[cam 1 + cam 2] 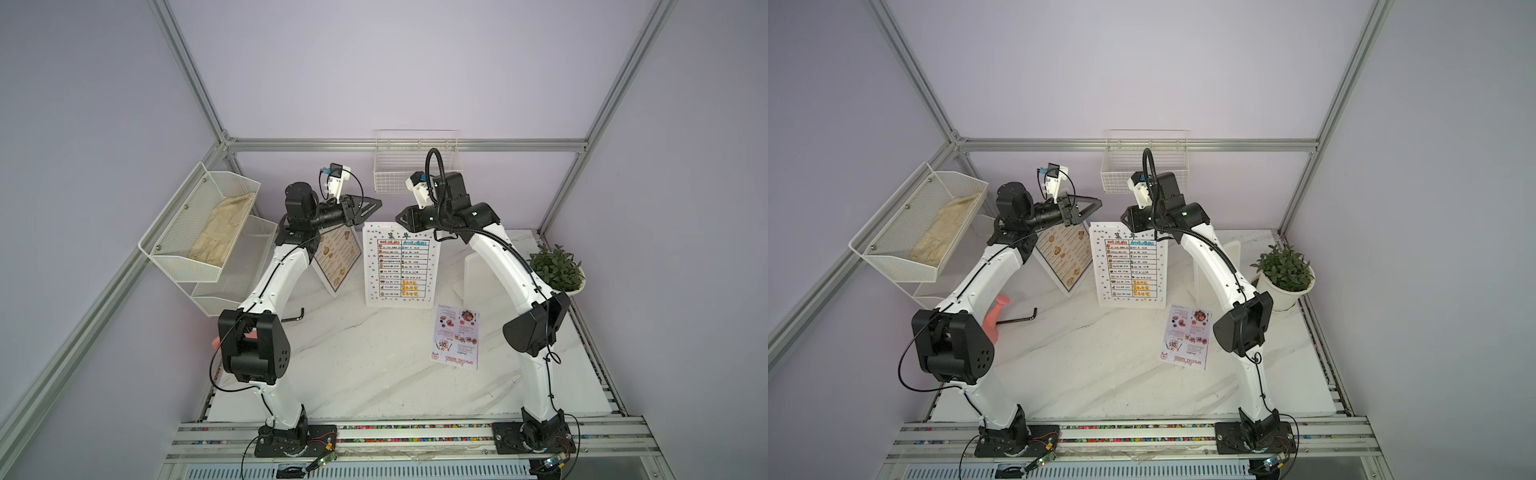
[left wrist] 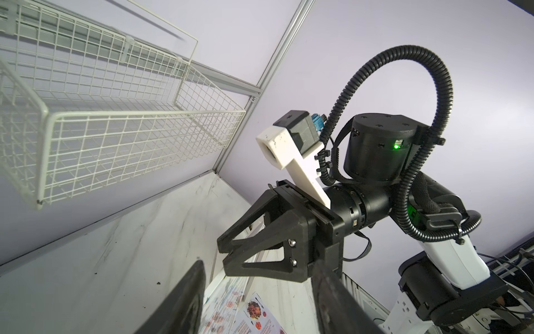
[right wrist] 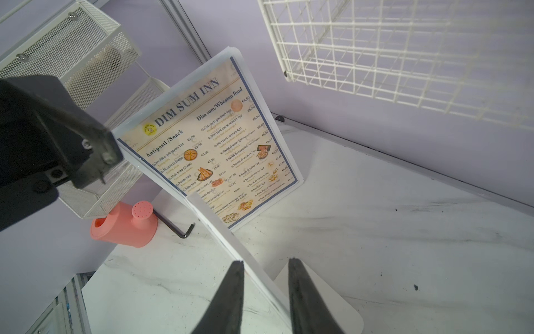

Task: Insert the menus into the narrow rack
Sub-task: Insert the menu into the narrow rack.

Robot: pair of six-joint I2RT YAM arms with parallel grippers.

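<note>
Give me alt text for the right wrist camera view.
The right hand straddles the top edge of a white menu seen edge-on. Behind it stands the DIM SUM INN menu, a pink watering can beside it.

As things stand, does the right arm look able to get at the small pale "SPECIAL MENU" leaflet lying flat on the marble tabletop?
Probably yes, but not right away. The small pale leaflet lies uncovered beside the right arm, with nothing on top of it. The right gripper, though, is raised and straddles the edge of the white grid-table menu, so that comes first.
</note>
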